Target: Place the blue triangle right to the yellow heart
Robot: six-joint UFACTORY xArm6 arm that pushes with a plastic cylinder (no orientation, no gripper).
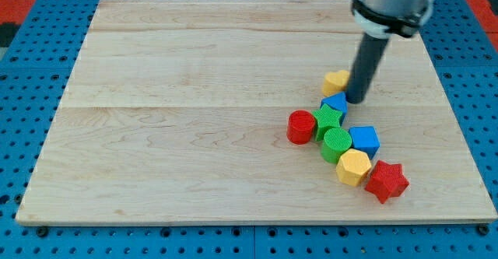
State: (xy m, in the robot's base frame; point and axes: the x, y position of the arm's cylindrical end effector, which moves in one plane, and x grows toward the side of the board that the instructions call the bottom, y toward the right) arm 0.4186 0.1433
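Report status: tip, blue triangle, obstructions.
My tip beside blue triangle, on its right. Yellow heart just above triangle. Green block crowds triangle below.

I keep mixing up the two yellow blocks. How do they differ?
The yellow heart lies nearer the view's top, partly hidden behind my tip; the yellow hexagon sits near the view's bottom, fully visible. The heart is lobed, the hexagon flat-sided. The hexagon touches the red star; the heart does not. Both are yellow.

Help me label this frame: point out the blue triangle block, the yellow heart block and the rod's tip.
blue triangle block [336, 103], camera view, its top face.
yellow heart block [335, 81], camera view, its top face.
my tip [357, 100], camera view, the rod's very lower end.
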